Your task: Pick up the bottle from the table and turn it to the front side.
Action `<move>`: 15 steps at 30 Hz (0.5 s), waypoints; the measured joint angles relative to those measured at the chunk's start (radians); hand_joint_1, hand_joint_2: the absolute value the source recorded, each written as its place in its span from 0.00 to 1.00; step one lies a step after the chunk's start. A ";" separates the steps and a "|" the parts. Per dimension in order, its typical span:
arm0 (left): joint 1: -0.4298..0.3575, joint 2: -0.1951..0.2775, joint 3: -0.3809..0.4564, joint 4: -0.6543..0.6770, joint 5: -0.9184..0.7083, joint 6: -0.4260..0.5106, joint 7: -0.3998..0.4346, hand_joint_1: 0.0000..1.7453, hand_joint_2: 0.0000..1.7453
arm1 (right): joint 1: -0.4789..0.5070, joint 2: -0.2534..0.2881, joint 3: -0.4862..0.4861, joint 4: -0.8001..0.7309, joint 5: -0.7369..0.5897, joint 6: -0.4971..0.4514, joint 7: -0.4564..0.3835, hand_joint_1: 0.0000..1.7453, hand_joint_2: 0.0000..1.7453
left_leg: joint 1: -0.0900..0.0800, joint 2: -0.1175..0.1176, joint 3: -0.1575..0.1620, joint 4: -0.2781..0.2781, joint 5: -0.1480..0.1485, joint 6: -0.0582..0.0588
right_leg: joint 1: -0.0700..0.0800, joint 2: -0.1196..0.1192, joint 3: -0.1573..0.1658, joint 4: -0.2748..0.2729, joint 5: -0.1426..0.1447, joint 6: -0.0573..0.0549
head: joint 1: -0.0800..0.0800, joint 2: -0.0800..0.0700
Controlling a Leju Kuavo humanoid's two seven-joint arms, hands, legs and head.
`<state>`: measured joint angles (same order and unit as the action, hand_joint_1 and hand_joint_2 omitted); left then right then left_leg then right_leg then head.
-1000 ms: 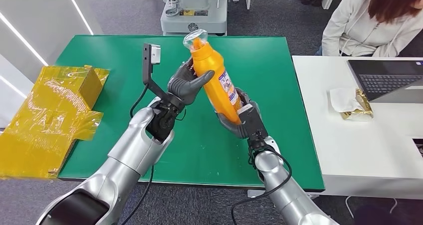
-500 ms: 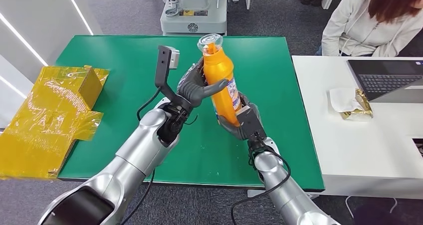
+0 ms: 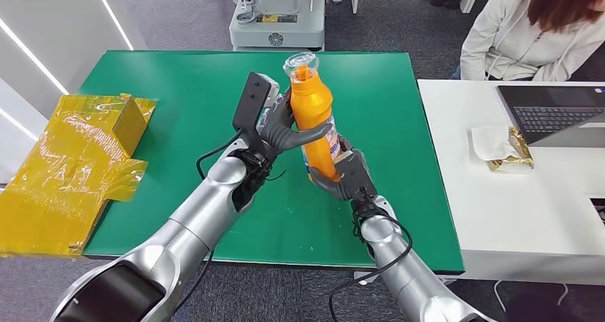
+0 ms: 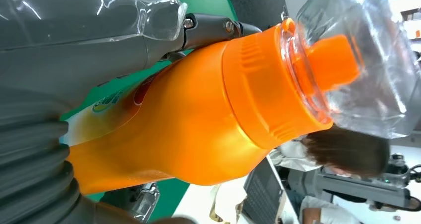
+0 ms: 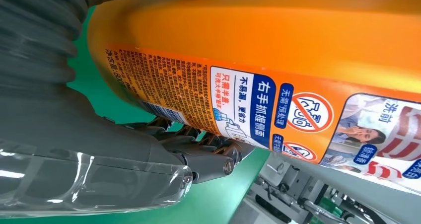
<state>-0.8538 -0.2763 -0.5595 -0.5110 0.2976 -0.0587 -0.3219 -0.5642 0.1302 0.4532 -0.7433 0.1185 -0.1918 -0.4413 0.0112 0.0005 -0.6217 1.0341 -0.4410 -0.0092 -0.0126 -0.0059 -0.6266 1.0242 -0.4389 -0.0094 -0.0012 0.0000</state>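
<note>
An orange bottle (image 3: 314, 118) with a clear cap stands nearly upright in the air above the green table (image 3: 178, 93). My left hand (image 3: 282, 131) wraps its middle from the left, thumb across the front. My right hand (image 3: 347, 170) grips its base from below. The left wrist view shows the bottle's (image 4: 208, 124) orange neck and clear cap close up. In the right wrist view the bottle's (image 5: 278, 40) printed back label faces the camera, with my right hand's fingers (image 5: 74, 134) beneath it.
Crumpled yellow wrapping (image 3: 68, 165) lies at the table's left edge. A white table (image 3: 528, 200) on the right carries a laptop (image 3: 553, 111) and a gold packet (image 3: 510, 151); a person (image 3: 531, 29) sits behind it. A grey machine (image 3: 278, 15) stands beyond the green table.
The bottle has swung from a left lean to nearly upright. My left hand has closed further round its middle and shifted right. My right hand keeps its hold on the base.
</note>
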 joint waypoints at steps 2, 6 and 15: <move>-0.003 0.000 0.000 0.007 -0.004 -0.003 0.008 0.86 1.00 | -0.001 0.003 0.000 0.007 -0.001 -0.001 0.000 1.00 1.00 | 0.000 0.000 0.000 0.000 0.000 0.000 | 0.000 0.000 0.000 0.000 0.000 0.000 | 0.000 0.000; -0.006 0.000 0.000 0.021 0.009 -0.020 0.028 0.87 1.00 | -0.003 0.008 0.001 0.022 -0.002 -0.003 0.000 1.00 1.00 | 0.000 0.000 0.000 0.000 0.000 0.000 | 0.000 0.000 0.000 0.000 0.000 0.000 | 0.000 0.000; -0.012 0.001 0.000 0.045 0.052 -0.045 0.056 0.86 1.00 | -0.004 0.014 0.004 0.049 -0.015 -0.013 -0.013 1.00 1.00 | 0.000 0.000 0.000 0.000 0.000 0.000 | 0.000 0.000 0.000 0.000 0.000 0.000 | 0.000 0.000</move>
<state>-0.8658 -0.2751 -0.5596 -0.4656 0.3494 -0.1035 -0.2659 -0.5677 0.1439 0.4570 -0.6945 0.1039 -0.2043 -0.4542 0.0112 0.0005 -0.6217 1.0342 -0.4410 -0.0092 -0.0126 -0.0059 -0.6266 1.0242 -0.4389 -0.0094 -0.0012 0.0000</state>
